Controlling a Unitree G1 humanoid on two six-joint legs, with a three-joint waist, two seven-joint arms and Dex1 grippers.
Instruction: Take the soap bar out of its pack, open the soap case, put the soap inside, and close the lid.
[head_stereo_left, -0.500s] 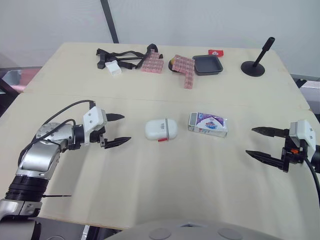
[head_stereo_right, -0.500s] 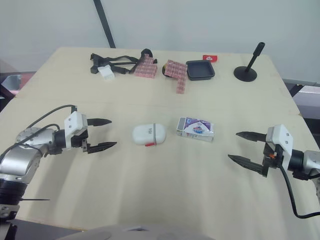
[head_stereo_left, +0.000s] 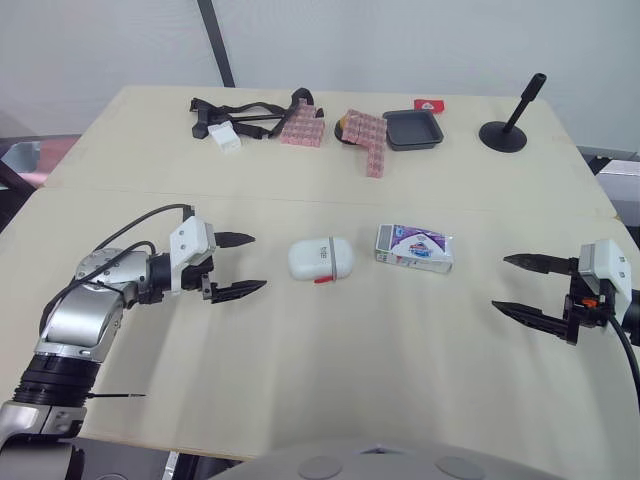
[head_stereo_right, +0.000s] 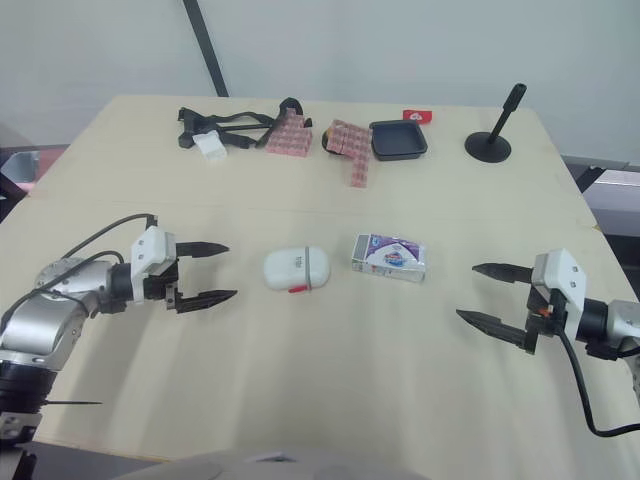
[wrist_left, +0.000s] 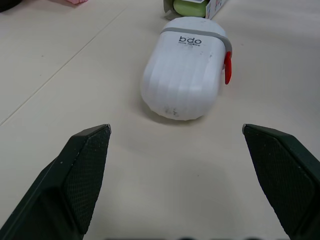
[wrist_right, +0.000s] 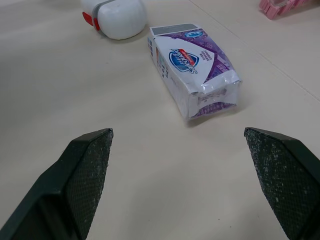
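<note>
well, my left gripper (head_stereo_left: 258, 262) and right gripper (head_stereo_left: 499, 282) gape wide, flanking the soap case (head_stereo_left: 321, 259); nudged one-sidedly, its smooth shell could skid.

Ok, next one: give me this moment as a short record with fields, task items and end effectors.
soap case: white, lid shut, on the table
soap pack: purple, lying flat right of the case, small gap between
left end effector: open, empty, facing the case, not touching
right end effector: open, empty, facing the pack, not touching
table's far end: black tray, black stand, pink blocks
</note>
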